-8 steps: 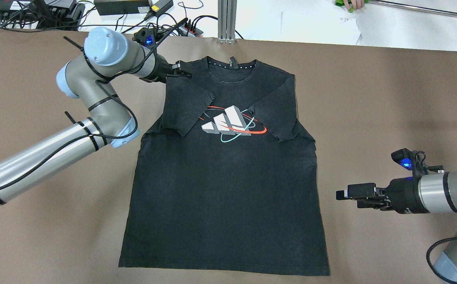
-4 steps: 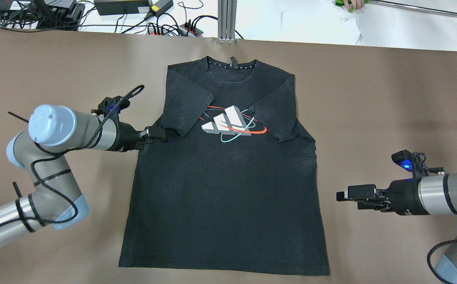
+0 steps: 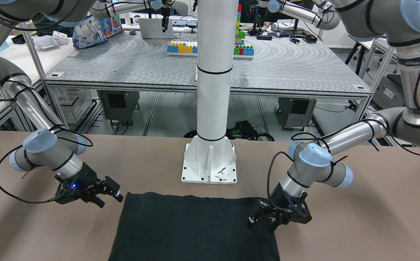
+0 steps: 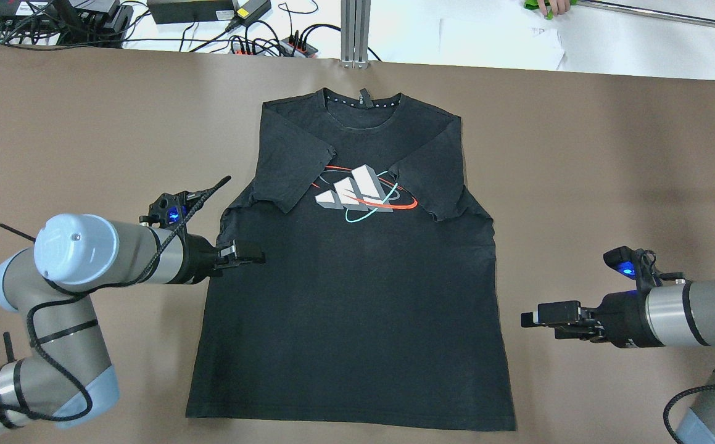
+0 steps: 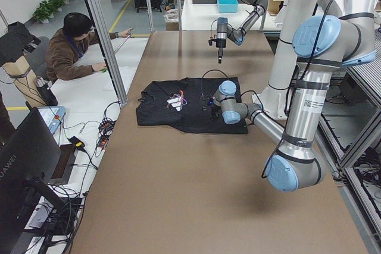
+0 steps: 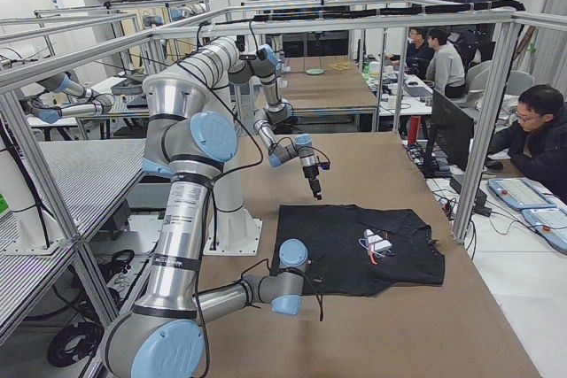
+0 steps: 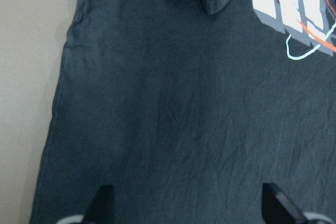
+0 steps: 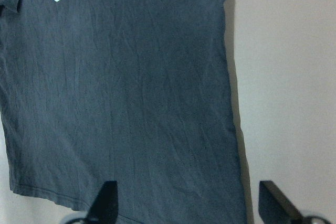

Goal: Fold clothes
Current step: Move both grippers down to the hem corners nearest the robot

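Black soft-fabric T-shirt [image 4: 351,296], white logo: flat, centre of brown table [image 4: 579,185]; sleeves folded in, body folds not yet done. Left gripper [image 4: 257,258], 9 o'clock at its edge, and right gripper [image 4: 528,319], 4 o'clock alongside: spread wide, empty.

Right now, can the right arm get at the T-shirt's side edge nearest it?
Probably yes. The right gripper is open and points at the black T-shirt from just off that edge, with only bare table between. The left gripper is at the opposite edge, out of the way.
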`<state>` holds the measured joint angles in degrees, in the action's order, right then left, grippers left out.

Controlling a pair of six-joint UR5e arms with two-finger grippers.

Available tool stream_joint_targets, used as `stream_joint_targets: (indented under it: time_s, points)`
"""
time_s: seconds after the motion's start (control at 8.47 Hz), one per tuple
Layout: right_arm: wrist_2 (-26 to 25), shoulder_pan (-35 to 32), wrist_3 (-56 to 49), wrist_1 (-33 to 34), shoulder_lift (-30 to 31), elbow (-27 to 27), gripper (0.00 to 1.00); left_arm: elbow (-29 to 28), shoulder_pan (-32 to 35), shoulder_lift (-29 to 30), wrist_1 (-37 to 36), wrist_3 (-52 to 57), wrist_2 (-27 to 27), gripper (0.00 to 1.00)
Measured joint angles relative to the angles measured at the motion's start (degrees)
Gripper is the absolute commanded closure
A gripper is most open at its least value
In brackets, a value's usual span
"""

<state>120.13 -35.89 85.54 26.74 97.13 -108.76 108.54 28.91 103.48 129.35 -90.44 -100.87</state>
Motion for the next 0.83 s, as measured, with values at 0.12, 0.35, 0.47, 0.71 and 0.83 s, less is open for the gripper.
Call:
stream_joint_targets:
  time_s: [0.12, 0.35, 0.47, 0.71, 0.83]
  points:
    - [-1.6, 2.1, 0.2, -0.2, 0.7, 0.0, 0.06, 1.2, -1.0, -2.5, 3.6, -1.1, 0.3, 0.00]
    - [-5.1, 7.0, 0.5, -0.4, 1.2, 0.1, 0.06, 2.1, -2.4, -5.5, 6.8, -2.1, 1.2, 0.00]
    - [-6.5, 9.0, 0.6, -0.3, 1.3, 0.1, 0.06, 2.6, -2.8, -5.9, 7.3, -2.3, 1.6, 0.00]
    - [-7.9, 12.1, 0.6, 0.1, 1.4, 0.6, 0.06, 2.9, -4.4, -6.2, 7.6, -2.4, 3.4, 0.00]
    - [-8.8, 13.4, 0.6, 0.2, 1.4, 1.1, 0.06, 2.9, -5.4, -6.2, 7.6, -2.5, 4.6, 0.00]
